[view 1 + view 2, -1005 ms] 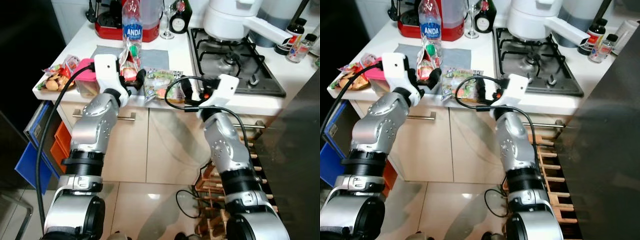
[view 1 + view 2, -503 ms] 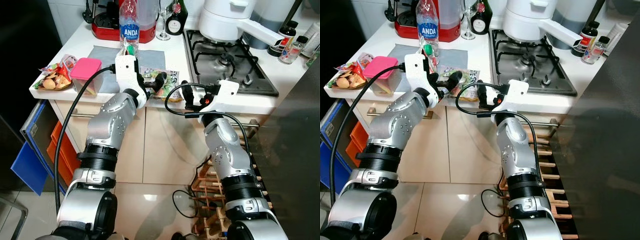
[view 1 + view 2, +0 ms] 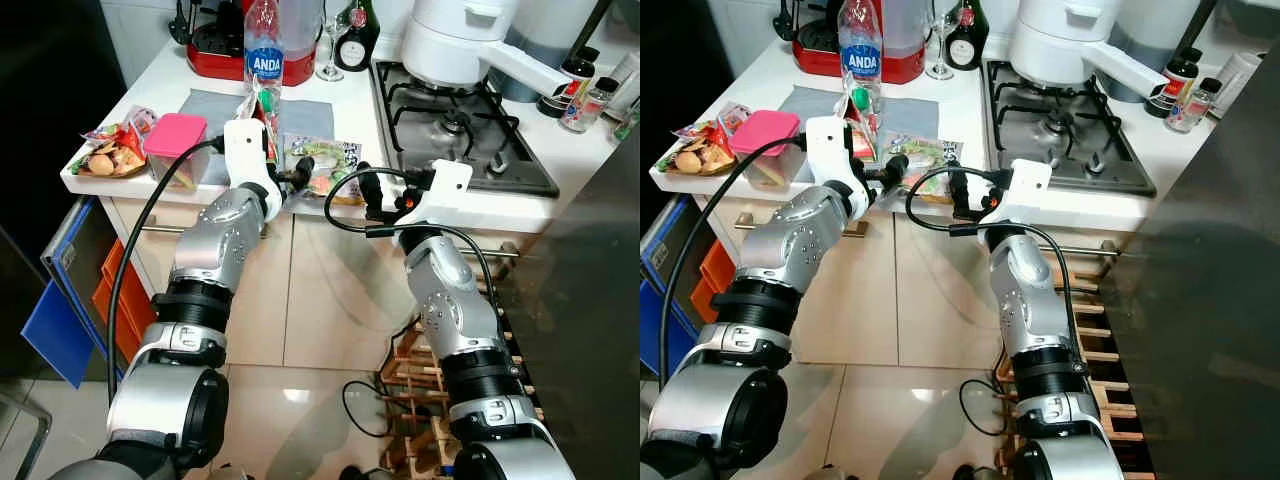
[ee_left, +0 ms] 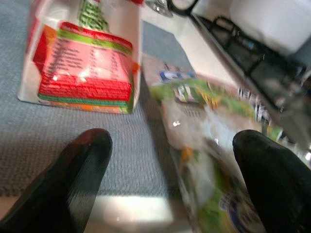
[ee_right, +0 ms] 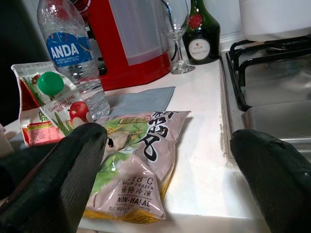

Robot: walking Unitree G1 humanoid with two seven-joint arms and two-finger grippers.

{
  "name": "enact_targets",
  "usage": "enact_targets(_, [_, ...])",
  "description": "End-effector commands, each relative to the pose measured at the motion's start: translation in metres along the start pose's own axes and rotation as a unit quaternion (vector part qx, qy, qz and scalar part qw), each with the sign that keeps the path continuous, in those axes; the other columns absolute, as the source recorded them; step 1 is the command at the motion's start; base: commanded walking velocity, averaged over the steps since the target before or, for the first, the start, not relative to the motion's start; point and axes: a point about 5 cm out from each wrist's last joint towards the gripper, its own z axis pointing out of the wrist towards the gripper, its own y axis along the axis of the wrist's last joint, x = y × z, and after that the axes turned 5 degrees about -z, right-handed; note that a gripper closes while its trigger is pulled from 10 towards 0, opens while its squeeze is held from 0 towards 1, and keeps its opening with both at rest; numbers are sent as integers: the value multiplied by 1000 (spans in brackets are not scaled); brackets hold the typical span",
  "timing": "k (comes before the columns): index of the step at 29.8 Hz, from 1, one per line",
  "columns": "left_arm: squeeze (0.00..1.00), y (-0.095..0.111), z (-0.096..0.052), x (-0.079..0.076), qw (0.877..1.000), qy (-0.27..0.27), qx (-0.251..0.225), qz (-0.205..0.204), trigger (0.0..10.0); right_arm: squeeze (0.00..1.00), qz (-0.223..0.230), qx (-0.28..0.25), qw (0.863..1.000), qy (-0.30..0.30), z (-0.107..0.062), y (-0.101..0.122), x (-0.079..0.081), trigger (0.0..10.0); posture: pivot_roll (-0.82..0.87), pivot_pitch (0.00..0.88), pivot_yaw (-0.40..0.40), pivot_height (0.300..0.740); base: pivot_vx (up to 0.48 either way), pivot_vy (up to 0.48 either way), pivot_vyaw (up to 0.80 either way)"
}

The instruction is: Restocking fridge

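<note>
- While the frozen food bag (image 3: 322,170) lies flat at the counter's front edge, half on the grey mat (image 3: 218,108), the left gripper (image 3: 303,172) has pulled back a little from its reach of half a second ago and now sits at the bag's near-left corner.
- A second ago that gripper was over by the juice carton (image 3: 255,112); it has shifted slightly towards the bag, so the bag looks like the pick target.
- Left fingers spread wide in the wrist view, one over the mat, one over the bag; nothing gripped.
- Right gripper (image 3: 375,195) hovers just beside the bag's right edge, fingers (image 5: 73,160) wide apart, holding nothing; barely shifted over the last second.
- Bag itself has not moved across the frames.
- Water bottle (image 3: 264,52) stands behind the carton; pink-lidded box (image 3: 172,145) sits to the left, untouched.
- Judgement: approach stage only, two-handed grasp likely being set up, nothing yet lifted toward the fridge.
</note>
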Motion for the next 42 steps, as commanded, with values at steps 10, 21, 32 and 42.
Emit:
enact_targets(10, [0,-8,11,-12,995,-48,40,-77,10000,0,3,5,1000,6,1,-1,1,10000,-38,0,-93,740,0,0,0])
enact_targets(21, [0,-2,15,-20,998,-59,33,8,10000,0,4,8,1000,8,0,-3,3,10000,-38,0,-87,740,0,0,0])
enact_targets(32, [0,-43,16,-20,992,-61,114,-5,10000,0,4,15,1000,11,0,-6,3,10000,-42,0,-86,740,0,0,0])
enact_targets(42, [0,-66,13,-18,982,-85,143,95,0,0,3,17,1000,12,1,-6,3,10000,-43,0,-89,740,0,0,0])
